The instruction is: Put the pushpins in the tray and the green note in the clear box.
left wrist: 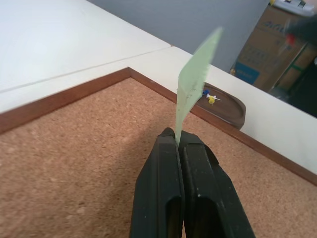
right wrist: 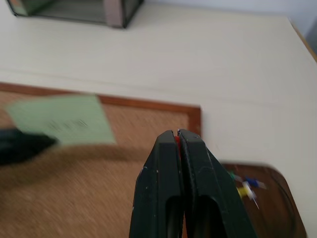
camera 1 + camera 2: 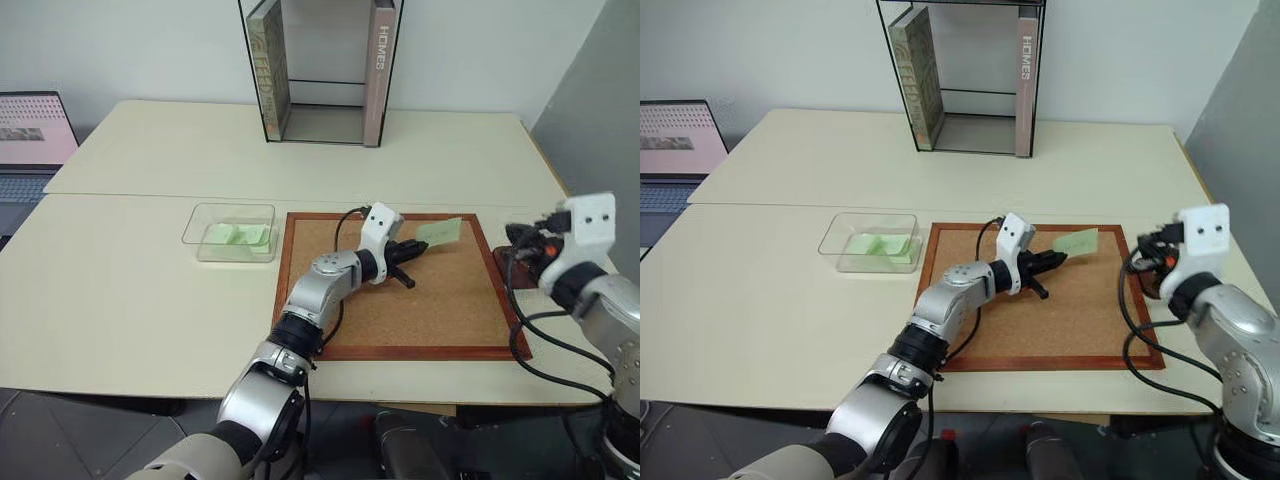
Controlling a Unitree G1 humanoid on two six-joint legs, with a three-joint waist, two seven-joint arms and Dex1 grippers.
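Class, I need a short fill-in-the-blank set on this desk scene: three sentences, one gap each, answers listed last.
1. The left claw is shut on the green ____.
2. The pushpins lie in the brown ____.
3. The clear box stands on the table beside the ____ board, and already holds green paper.

Answers: note; tray; cork

Office: laptop, cork board (books too).

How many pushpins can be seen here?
5: green, blue, yellow and white pushpins lie in the tray, and a red one seems pinched in the shut right gripper; others may be hidden.
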